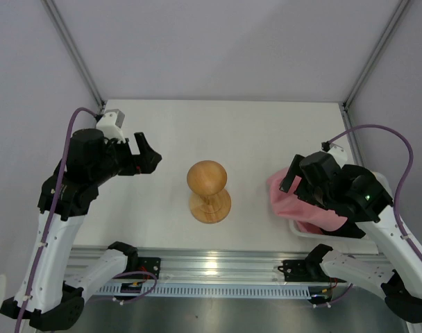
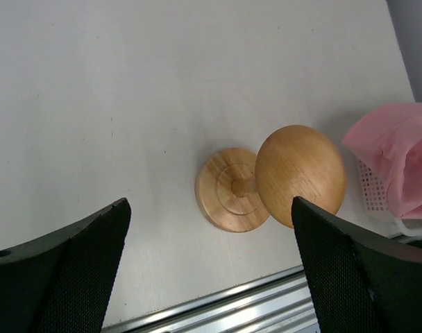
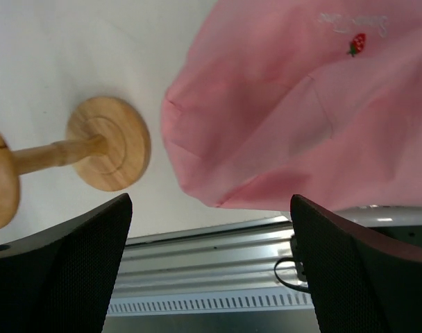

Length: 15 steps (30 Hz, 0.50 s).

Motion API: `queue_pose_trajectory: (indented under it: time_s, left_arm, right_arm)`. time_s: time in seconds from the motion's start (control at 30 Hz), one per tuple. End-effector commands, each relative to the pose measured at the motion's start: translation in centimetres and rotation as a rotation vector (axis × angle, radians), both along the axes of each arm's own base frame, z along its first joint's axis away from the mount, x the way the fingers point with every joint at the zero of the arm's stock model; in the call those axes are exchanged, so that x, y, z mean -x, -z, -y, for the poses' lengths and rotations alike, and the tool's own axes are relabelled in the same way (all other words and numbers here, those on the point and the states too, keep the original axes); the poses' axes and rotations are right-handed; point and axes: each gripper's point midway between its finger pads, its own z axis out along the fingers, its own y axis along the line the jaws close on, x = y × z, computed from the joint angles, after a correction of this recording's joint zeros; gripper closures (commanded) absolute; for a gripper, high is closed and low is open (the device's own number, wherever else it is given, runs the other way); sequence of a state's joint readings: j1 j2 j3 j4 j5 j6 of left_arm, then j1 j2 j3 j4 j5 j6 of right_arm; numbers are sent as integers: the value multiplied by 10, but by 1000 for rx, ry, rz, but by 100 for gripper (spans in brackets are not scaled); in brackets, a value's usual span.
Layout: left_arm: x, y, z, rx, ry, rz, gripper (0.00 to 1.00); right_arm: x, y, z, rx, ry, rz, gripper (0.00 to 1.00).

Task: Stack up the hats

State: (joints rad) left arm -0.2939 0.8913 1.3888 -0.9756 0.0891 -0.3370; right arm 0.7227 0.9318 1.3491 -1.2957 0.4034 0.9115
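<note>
Risk: the soft pink fabric bucket hat (image 1: 289,199) slumps over the rim of the white perforated plastic basket (image 1: 301,232). A pinch on a single layer would likely drag it out crumpled or tug the basket along.

Right gripper (image 1: 291,179) is poised just above the hat, jaws wide, holding nothing, forearm bent low.

Left gripper (image 1: 149,154) is also wide and empty, held off to the left of the round-topped wooden stand (image 1: 208,191).

One other hat in view: a black one in the basket, under the pink one.

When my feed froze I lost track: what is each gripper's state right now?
Left gripper: open, holding nothing.
Right gripper: open, empty, facing the pink hat.
</note>
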Motion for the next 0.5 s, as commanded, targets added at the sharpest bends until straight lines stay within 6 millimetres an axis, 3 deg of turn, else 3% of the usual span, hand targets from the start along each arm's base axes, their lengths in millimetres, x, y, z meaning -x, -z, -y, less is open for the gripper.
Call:
queue_pose_trajectory:
  time_s: [0.0,0.3,0.47]
  left_arm:
    - [4,-3,-5,-45,17,18,1]
    - [-1,10,-1,-39,22,-2,0]
    - [2,14,-6,-52,9,-8,0]
  right_arm:
    - [26,27,43,161,103,-120,2]
    - [7,56,46,346,119,-191,2]
    - [-6,52,41,295,114,-140,9]
